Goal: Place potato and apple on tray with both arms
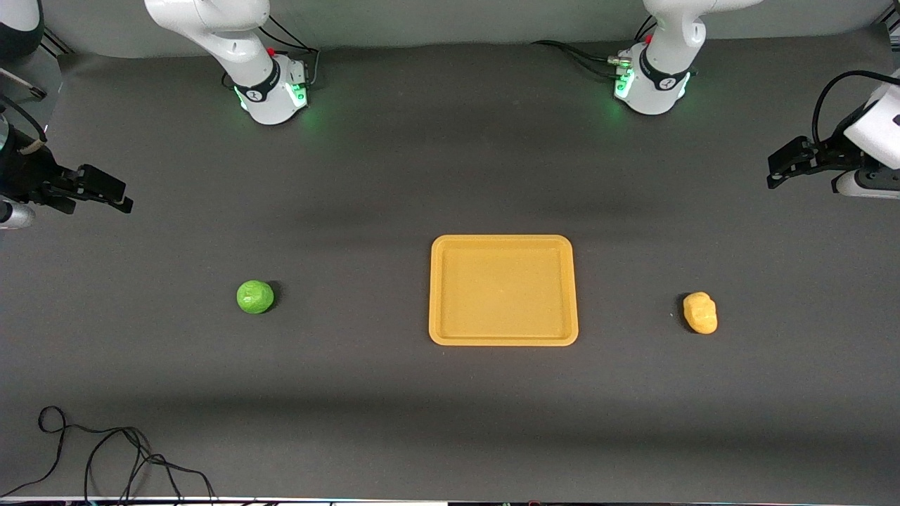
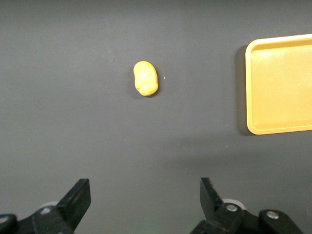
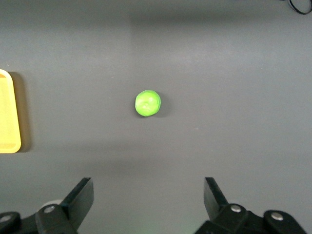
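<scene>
The orange-yellow tray [image 1: 503, 337] lies empty at the table's middle. The green apple [image 1: 254, 296] sits on the mat toward the right arm's end; it also shows in the right wrist view [image 3: 147, 103]. The yellow potato [image 1: 700, 313] lies toward the left arm's end, and also shows in the left wrist view [image 2: 146, 78]. My left gripper [image 1: 773, 176] hangs open and empty high over the mat at its own end; the left wrist view [image 2: 145, 197] shows its jaws wide apart. My right gripper [image 1: 123, 200] hangs open and empty over its end; the right wrist view [image 3: 148, 197] shows the same.
The two arm bases [image 1: 274, 91] [image 1: 650, 81] stand along the table's edge farthest from the front camera. A loose black cable [image 1: 112, 457] lies at the table's near corner on the right arm's end. The tray's edge shows in the left wrist view [image 2: 280, 83] and the right wrist view [image 3: 7, 117].
</scene>
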